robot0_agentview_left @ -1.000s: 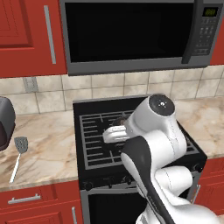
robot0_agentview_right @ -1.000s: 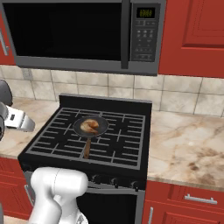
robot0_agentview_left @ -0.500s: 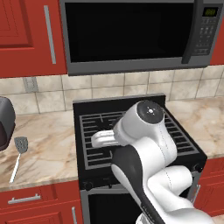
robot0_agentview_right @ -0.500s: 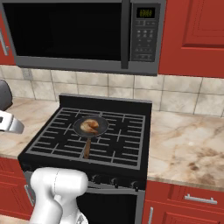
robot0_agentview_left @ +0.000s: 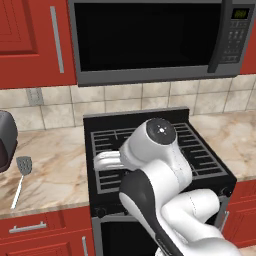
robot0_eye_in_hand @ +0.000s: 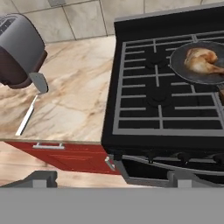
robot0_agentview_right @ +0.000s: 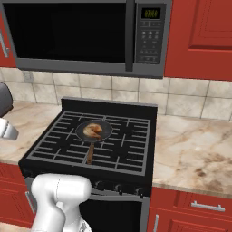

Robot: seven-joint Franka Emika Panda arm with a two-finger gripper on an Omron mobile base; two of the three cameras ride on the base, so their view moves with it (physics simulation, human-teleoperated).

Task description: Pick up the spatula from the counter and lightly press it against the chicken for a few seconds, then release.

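Here, jaws wide apart, spatula [robot0_eye_in_hand: 29, 108] on counter [robot0_eye_in_hand: 74, 87] beside toaster [robot0_eye_in_hand: 19, 48]; microwave [robot0_agentview_right: 86, 38] digits unreadable.

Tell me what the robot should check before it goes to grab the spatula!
1. Gripper open? Ok: its tips stand wide apart.
2. Spatula free to lift? Ok: it lies flat on the counter with nothing on it.
3. Gripper over the spatula? Not ok: the spatula lies off to one side in the hand view, untouched.
4. Room by the toaster? Ok at the handle; the blade end lies close to the toaster.
5. Chicken ready? Ok: it sits in the pan on the stove.
6. Stove hot? Cannot tell.
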